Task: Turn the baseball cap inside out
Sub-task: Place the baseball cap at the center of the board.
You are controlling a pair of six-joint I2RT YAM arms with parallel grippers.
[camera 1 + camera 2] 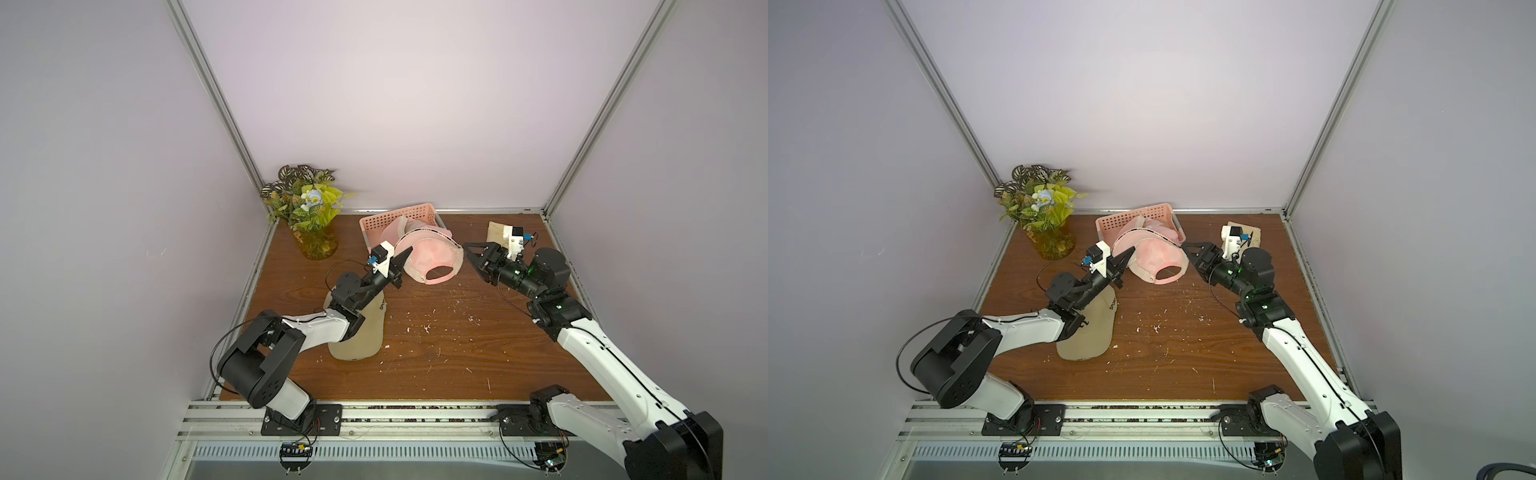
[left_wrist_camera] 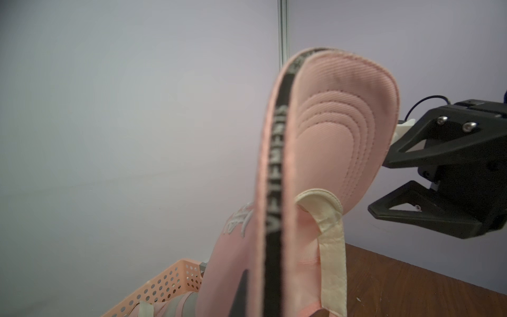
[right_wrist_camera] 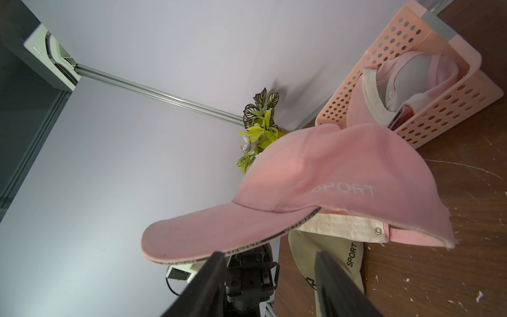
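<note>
Clock set on the table, twelve at its far edge. At 12 o'clock sits the basket, with a spare cap inside it. Just in front of the basket is the baseball cap, with the left gripper on its brim at its 9 o'clock and the right gripper just beside it at its 3 o'clock. The plant is in the 10 o'clock corner. A second cap lies at 8 o'clock under the left arm. A small flat item is at 1 o'clock.
</note>
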